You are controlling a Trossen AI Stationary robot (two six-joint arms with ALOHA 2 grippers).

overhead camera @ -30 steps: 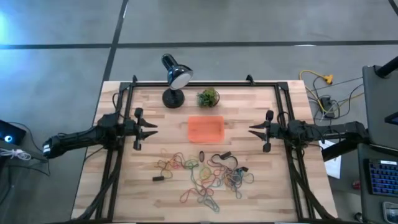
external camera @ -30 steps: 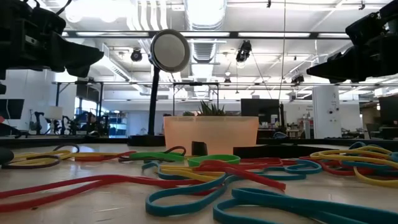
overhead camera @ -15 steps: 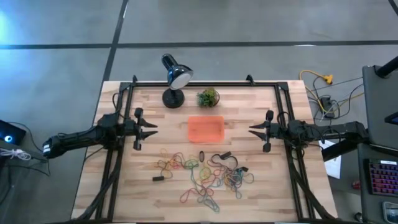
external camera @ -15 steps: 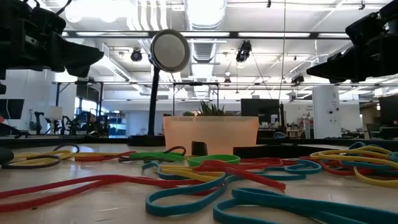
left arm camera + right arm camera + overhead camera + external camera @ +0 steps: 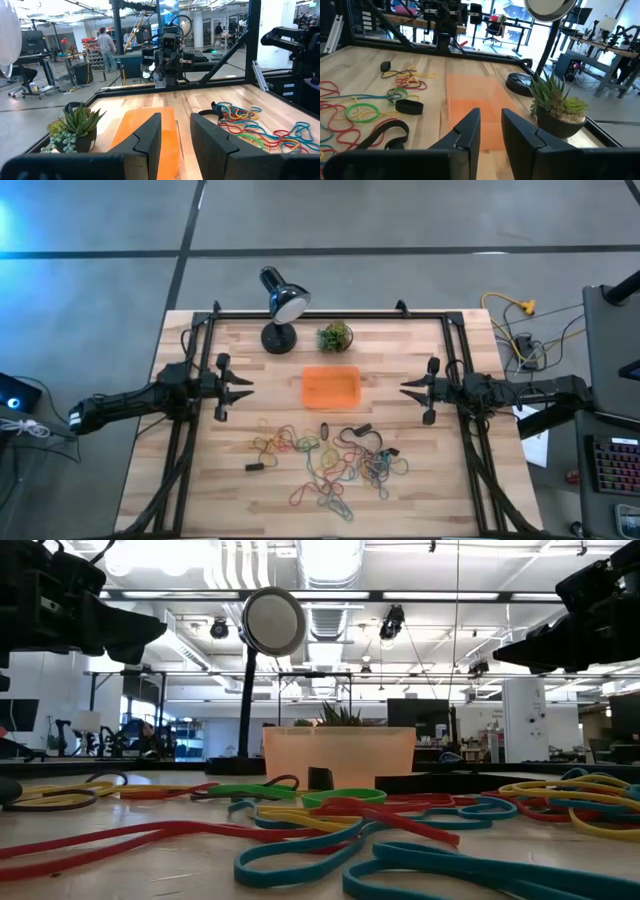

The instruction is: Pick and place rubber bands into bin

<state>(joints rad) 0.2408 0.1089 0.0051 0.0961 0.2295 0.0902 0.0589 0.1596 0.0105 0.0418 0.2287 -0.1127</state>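
Bands are the story: the rubber bands [image 5: 325, 460] are scattered in a loose tangle of red, yellow, green and blue loops across the near half of the table [image 5: 410, 500], with a smaller yellow-and-red cluster off to the left of the main heap. Not one is seen inside the bin [image 5: 330, 386], which sits just beyond the pile at mid-table, its orange floor bare in the high view. So, as far as can be judged, the job is at its very start: nothing is placed, everything is left to be picked.

A few wide black bands [image 5: 361, 428] are mixed in along the far edge of the pile and at its left, and these are to be picked too. Beyond the bin, the little green plant [image 5: 334, 336] and the black desk lamp [image 5: 278, 305] are lined up at the far edge.

Out wide, the left gripper [image 5: 244, 387] is held above the table's left side, level with the bin and well apart from it, its fingers [image 5: 150, 137] parted by a narrow gap and holding nothing. Opposite, the right gripper [image 5: 406, 388] is held on the right side, mirrored, its fingers [image 5: 469, 131] likewise narrowly parted and unloaded. Neither is touching a band.
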